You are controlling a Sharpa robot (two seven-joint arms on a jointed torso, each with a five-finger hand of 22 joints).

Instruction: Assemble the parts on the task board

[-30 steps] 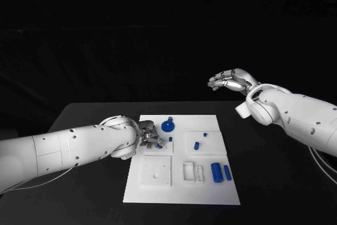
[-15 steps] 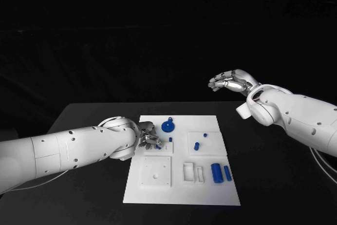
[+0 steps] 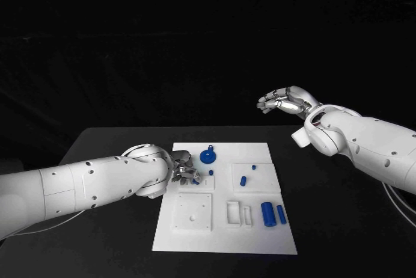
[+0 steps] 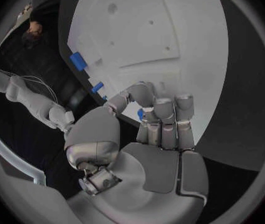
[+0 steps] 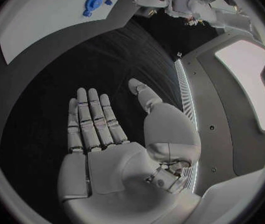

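Note:
The white task board point(image 3: 260, 242) lies mid-table. My left hand point(image 3: 184, 173) rests low over its left side, fingers curled in, pinching a small blue part point(image 4: 141, 114) between thumb and fingers point(image 4: 164, 112). A round blue knob part point(image 3: 208, 155) stands just beyond that hand, with a short blue peg point(image 3: 211, 171) beside it. My right hand point(image 3: 284, 100) is raised high above the table's far right; in the right wrist view its fingers point(image 5: 90, 117) are stretched out and hold nothing.
Two small blue pegs point(image 3: 253, 166) point(image 3: 243, 180) sit in the raised square plate at the board's right. A thick blue cylinder point(image 3: 267, 213) and a thinner one point(image 3: 281, 213) lie near the right front. White slotted blocks point(image 3: 235, 212) and a square plate point(image 3: 192, 210) fill the front.

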